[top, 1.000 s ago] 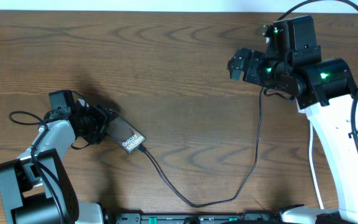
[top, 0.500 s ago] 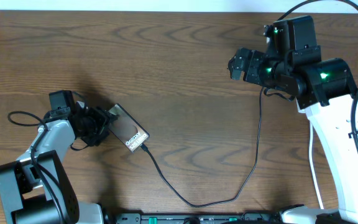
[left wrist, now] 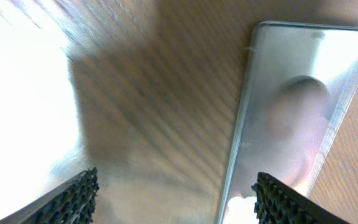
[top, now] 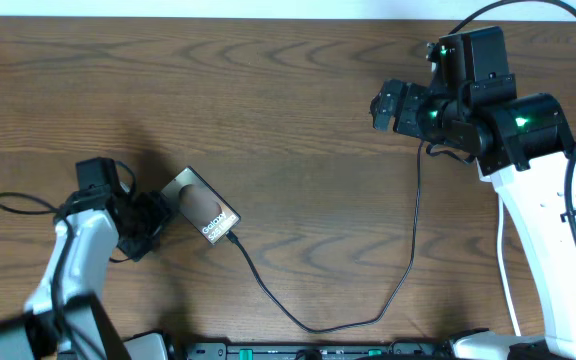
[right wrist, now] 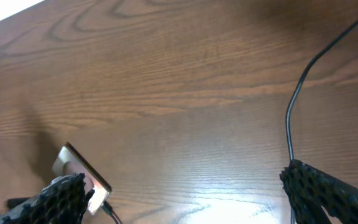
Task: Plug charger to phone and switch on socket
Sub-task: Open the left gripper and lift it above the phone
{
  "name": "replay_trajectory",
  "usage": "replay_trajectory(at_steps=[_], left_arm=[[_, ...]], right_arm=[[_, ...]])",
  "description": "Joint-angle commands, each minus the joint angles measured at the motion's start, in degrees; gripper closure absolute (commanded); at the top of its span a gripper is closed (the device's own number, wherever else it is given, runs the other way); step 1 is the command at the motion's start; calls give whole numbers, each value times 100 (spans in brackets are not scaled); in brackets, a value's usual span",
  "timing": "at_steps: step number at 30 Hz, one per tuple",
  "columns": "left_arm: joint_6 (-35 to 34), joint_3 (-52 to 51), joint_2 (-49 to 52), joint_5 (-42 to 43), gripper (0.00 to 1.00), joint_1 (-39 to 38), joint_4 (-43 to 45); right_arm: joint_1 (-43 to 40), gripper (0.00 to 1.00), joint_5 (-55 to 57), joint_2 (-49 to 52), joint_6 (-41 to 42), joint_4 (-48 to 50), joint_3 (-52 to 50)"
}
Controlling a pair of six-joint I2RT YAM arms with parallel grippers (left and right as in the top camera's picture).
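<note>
The phone (top: 204,208) lies flat on the wooden table at the left, slanted, with white "Galaxy" text on its screen. The charger's black connector (top: 230,239) sits at the phone's lower right end, and its thin cable (top: 313,327) loops along the front edge and up toward the right arm. My left gripper (top: 161,212) is open just left of the phone, holding nothing. In the left wrist view (left wrist: 176,193) the phone (left wrist: 297,106) lies ahead of its right finger. My right gripper (top: 380,103) is open and empty at the far right; the right wrist view (right wrist: 185,193) shows the phone (right wrist: 79,171) and cable (right wrist: 294,99). The socket is out of view.
The brown wooden table (top: 288,120) spreads between the two arms. The right arm's white link (top: 548,260) runs down the right side. A dark rail (top: 318,350) lies along the front edge.
My left gripper has let go of the phone's upper left end and drawn back to the left. The phone now lies free and slightly shifted. The right arm has barely moved.
</note>
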Motion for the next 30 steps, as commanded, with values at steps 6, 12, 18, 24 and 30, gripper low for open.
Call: replay_trajectory(at_steps=[6, 12, 18, 24, 30], left_arm=[[859, 1438, -938, -461, 18, -334, -1005], [920, 2247, -925, -1025, 14, -1322, -1228], [920, 2817, -925, -1971, 11, -2474, -1235], [1029, 3016, -925, -2719, 7, -3279, -1121], [1027, 3014, -925, -2787, 5, -3381, -1043]], right_arm=[[31, 1, 157, 109, -133, -74, 68], [28, 1, 177, 155, -192, -219, 63], [28, 1, 177, 155, -192, -267, 63], [28, 1, 177, 155, -192, -398, 63], [28, 1, 177, 155, -190, -459, 63]])
